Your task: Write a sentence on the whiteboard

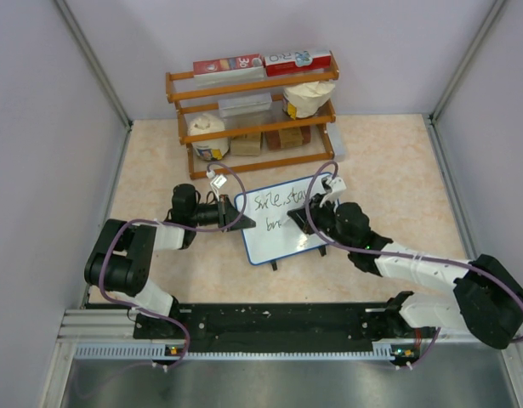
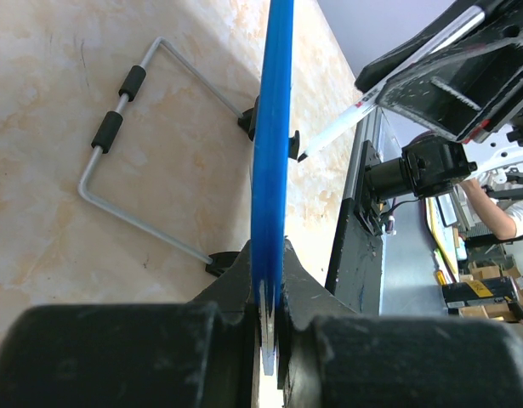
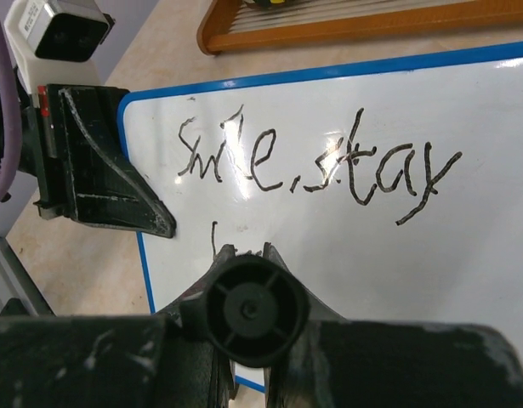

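The whiteboard (image 1: pixel 270 245) stands tilted in the middle of the table, blue-framed. The sentence (image 3: pixel 312 161) reads "Smile, stay" in black on the top line, and a second line begins below it (image 1: pixel 274 223). My left gripper (image 2: pixel 272 314) is shut on the board's left edge (image 2: pixel 272 127); the same gripper (image 1: pixel 235 212) shows from above. My right gripper (image 3: pixel 248 255) is shut on a black marker (image 3: pixel 255 310), seen end-on, with its tip just off the board at the second line. That marker (image 2: pixel 363 106) also appears white-barrelled in the left wrist view.
An orange wooden rack (image 1: pixel 252 110) with boxes and rolls stands behind the board. The board's wire stand (image 2: pixel 125 136) rests on the tabletop behind it. Grey walls close in left and right, and a black rail (image 1: pixel 278 323) runs along the near edge.
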